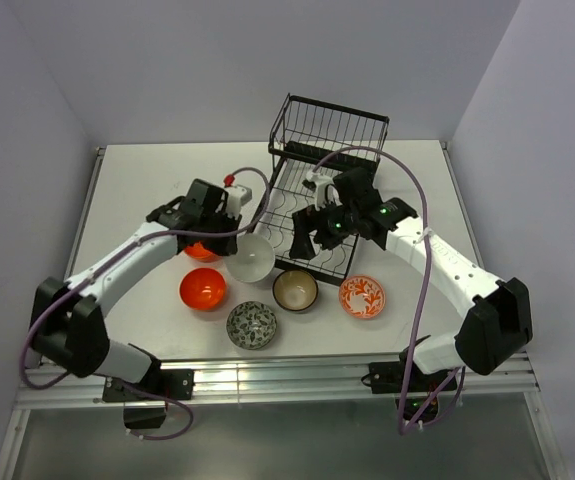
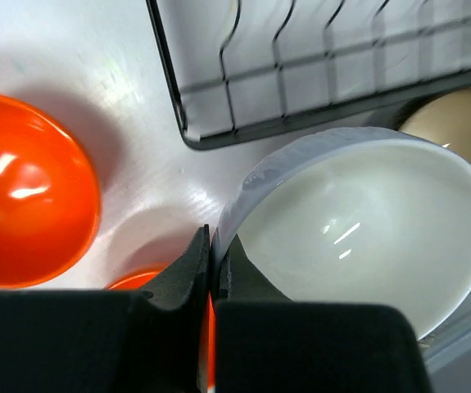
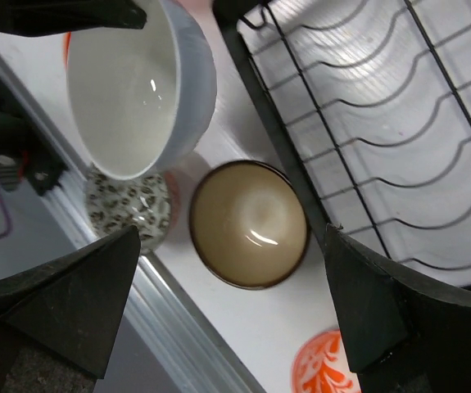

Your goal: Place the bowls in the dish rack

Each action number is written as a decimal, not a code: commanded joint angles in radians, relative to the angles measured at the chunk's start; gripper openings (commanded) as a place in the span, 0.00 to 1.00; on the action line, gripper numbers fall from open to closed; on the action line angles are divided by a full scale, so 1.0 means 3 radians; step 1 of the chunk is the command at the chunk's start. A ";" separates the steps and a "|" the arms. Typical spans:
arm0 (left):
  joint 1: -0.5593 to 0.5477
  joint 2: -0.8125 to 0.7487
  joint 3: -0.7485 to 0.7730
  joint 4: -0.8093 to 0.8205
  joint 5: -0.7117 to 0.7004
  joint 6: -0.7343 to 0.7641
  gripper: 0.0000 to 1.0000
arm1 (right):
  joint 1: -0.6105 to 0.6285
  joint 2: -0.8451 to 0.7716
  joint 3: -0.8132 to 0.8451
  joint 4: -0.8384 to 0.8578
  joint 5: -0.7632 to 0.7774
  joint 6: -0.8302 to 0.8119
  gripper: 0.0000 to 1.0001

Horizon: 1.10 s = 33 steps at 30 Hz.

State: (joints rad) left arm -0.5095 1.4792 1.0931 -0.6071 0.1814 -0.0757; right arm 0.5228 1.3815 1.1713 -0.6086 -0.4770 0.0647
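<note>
Between the fingers of the left gripper point(image 2: 210, 270), clamping the white bowl point(image 2: 358, 229) by its rim; probably needing lifting over the dish rack point(image 2: 301, 123) edge just beyond the fingertips; holding right gripper point(image 1: 312, 235) fingers apart.

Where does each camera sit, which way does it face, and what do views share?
Top external: above and behind the robot, looking down on the table; left arm and right arm show whole.
Left wrist: on the left arm, looking down past the left gripper clamped on the white bowl rim.
Right wrist: on the right arm, looking down through the open right gripper at the brown bowl.
Shared: white bowl and dish rack appear in all three.
</note>
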 commanded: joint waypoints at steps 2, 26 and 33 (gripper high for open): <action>0.0001 -0.0604 0.0426 0.0096 -0.0031 -0.0284 0.00 | -0.0020 -0.0080 0.0217 0.0422 -0.0414 0.0408 1.00; 0.0031 -0.1356 0.0043 0.0985 0.0233 -0.0811 0.00 | 0.0180 0.0258 0.0437 0.1272 -0.1063 0.1743 1.00; 0.0082 -0.1423 -0.0075 0.1144 0.0418 -0.0944 0.00 | 0.0180 0.0288 0.0350 0.1461 -0.1324 0.1952 1.00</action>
State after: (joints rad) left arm -0.4953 1.0870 1.0718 -0.3855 0.2417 -0.3115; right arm 0.5735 1.4666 1.2713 -0.2348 -0.8177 0.6117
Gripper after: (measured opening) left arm 0.055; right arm 0.997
